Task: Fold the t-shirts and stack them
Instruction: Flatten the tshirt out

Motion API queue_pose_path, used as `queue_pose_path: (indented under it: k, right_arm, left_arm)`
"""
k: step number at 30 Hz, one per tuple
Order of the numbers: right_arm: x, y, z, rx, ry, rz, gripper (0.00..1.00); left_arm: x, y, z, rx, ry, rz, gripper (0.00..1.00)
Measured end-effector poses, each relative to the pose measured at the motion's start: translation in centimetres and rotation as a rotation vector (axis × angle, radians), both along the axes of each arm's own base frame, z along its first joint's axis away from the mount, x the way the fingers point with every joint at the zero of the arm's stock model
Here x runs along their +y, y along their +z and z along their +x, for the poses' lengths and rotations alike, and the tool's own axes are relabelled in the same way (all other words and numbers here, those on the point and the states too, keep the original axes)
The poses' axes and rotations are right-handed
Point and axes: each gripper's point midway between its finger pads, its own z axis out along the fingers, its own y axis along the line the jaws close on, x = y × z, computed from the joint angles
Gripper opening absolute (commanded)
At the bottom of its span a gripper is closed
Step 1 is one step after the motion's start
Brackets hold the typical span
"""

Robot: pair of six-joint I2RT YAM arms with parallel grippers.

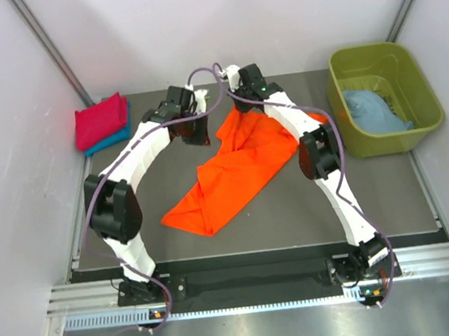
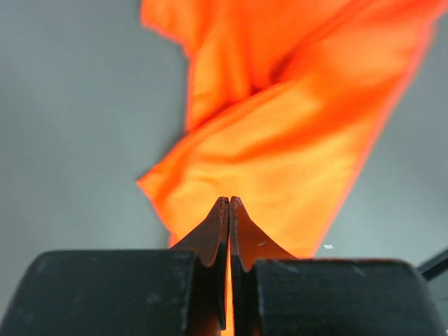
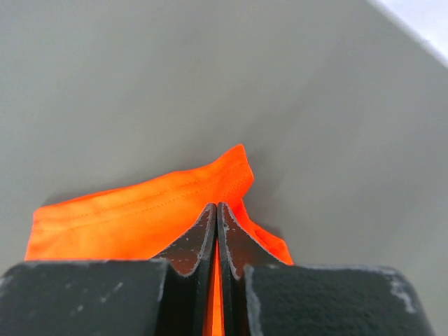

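A folded crimson-pink t-shirt point(image 1: 100, 118) lies at the tabletop's far left corner, topping the stack. At mid-tabletop, the orange t-shirt point(image 1: 240, 166) is pinched by the right gripper point(image 3: 216, 210), apparently along its far edge, for spreading.

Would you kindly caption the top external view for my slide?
Right tool pinches the orange t-shirt; folded crimson t-shirt at far left, green tub at right.
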Motion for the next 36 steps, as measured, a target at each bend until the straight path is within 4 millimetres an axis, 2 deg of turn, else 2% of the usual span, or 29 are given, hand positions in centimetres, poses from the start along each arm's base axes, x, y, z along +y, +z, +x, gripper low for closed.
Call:
queue_pose_path:
  k: [2,4,7,9,10,11,12,17,21,27,30,34,36]
  right_arm:
    - [-0.7,0.6,0.7,-0.018,-0.017,0.006,0.0]
    - [-1.5,1.4,1.6,-0.041,-0.035,0.014,0.0]
    - [-2.2,2.2,2.4,-0.068,-0.053,0.024,0.0]
    - [-2.5,3.0,2.9,-0.088,-0.063,0.038,0.0]
    - [-2.6,3.6,3.2,-0.101,-0.067,0.045,0.0]
    - [-2.5,4.0,3.4,-0.112,-0.07,0.053,0.0]
    - [-2.5,4.4,3.6,-0.123,-0.07,0.059,0.0]
    - [-2.7,4.5,3.7,-0.117,-0.072,0.078,0.0]
    - [-3.0,4.5,3.8,-0.111,-0.077,0.086,0.0]
    - [-3.1,4.3,3.7,-0.104,-0.077,0.084,0.0]
    - [-3.2,4.1,3.7,-0.099,-0.077,0.081,0.0]
    - [-3.2,3.7,3.6,-0.092,-0.077,0.076,0.0]
    - [-3.2,3.7,3.6,-0.093,-0.077,0.077,0.0]
  left_arm:
    - [-1.6,3.8,-0.3,-0.091,-0.046,-0.033,0.0]
    - [-3.6,6.2,-1.4,-0.144,-0.11,-0.06,0.0]
    - [-6.3,6.8,-3.8,-0.143,-0.195,-0.08,0.0]
    - [-7.4,5.6,-5.4,-0.112,-0.24,-0.071,0.37]
    - [-7.5,4.6,-6.0,-0.086,-0.251,-0.055,0.51]
    - [-7.4,3.9,-6.2,-0.07,-0.25,-0.04,0.63]
    - [-7.1,2.9,-6.1,-0.057,-0.236,-0.014,0.65]
    - [-4.3,-1.5,-2.8,-0.005,-0.144,0.093,0.7]
    - [-0.8,-4.6,0.5,0.052,-0.052,0.126,0.73]
    - [3.7,-7.7,4.7,0.098,0.066,0.142,0.72]
    - [4.5,-8.6,5.7,0.108,0.083,0.144,0.69]
    - [3.9,-9.9,5.7,0.132,0.061,0.135,0.66]
    - [3.5,-10.3,5.4,0.147,0.051,0.125,0.6]
